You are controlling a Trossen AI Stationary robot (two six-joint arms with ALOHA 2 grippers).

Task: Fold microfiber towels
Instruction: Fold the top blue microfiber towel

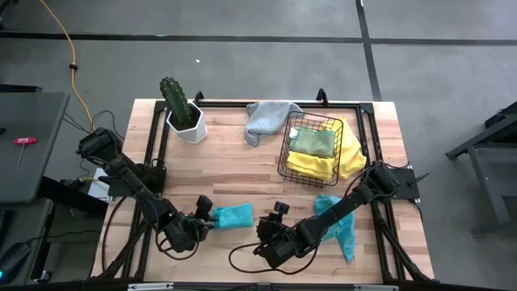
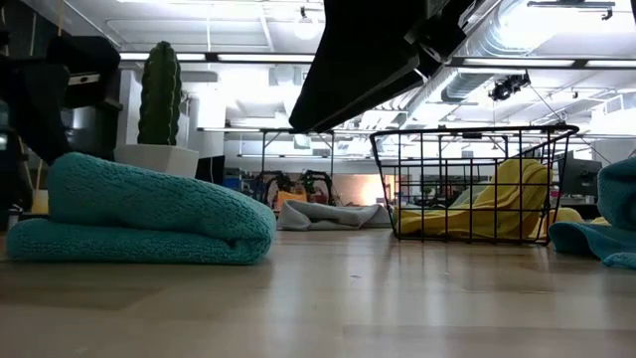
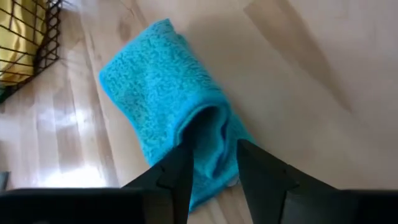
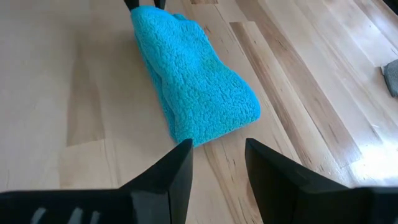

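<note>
Folded teal towel [image 1: 234, 216] down on the wooden table [image 1: 242, 174], near the front edge, between the two grippers. Looks thick and puffy, like a little soft roll, seen from the low camera. Very soft, very light, a bit floppy. Not slippery, with a fuzzy face that catches easily. Will not break. Would likely open up again if pulled by just one layer, so best to pinch all layers together at a corner or at the folded edge.

Left gripper [image 3: 212, 163] right at one end of that towel, fingers [image 3: 177, 177] spread a little on both sides of the end, not squeezing it, so let go. Right gripper [image 4: 217, 162] just beside the other end, fingers apart, holding nothing, not touching the cloth.

Second teal towel [image 1: 339, 222] loose and crumpled under the right arm, not folded yet. Grey towel [image 1: 266, 120] bunched up at the back of the table. Light green towel [image 1: 313, 142] and yellow towel [image 1: 343, 158] in and over the black wire basket [image 1: 284, 158]
</note>
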